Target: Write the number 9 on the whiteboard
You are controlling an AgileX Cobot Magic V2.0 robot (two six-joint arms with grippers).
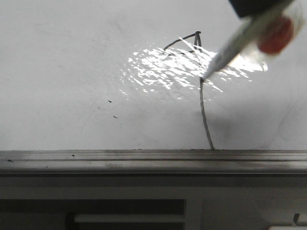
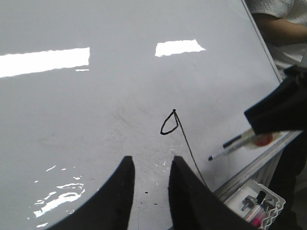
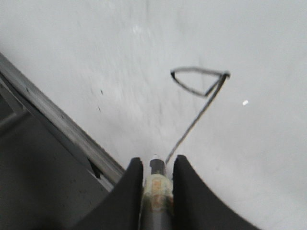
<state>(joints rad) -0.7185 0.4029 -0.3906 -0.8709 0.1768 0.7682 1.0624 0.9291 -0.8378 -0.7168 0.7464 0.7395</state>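
Note:
The whiteboard (image 1: 72, 72) fills the front view, with a grey rail (image 1: 144, 160) along its lower edge. The number 9 (image 1: 202, 103) is drawn on it: a small flat loop at the top left and a long stroke that runs down to the rail. It also shows in the left wrist view (image 2: 169, 125) and in the right wrist view (image 3: 196, 79). My right gripper (image 3: 157, 160) is shut on a marker (image 1: 240, 40). The marker tip sits by the middle of the stroke; I cannot tell whether it touches the board. My left gripper (image 2: 149, 160) is open and empty over the board, left of the 9.
A white tray (image 2: 254, 203) with small items lies beyond the board's rail, near the right arm (image 2: 276, 112). A person in a white shirt (image 2: 280, 24) is at the board's far corner. Bright glare (image 1: 168, 67) lies over the 9's loop.

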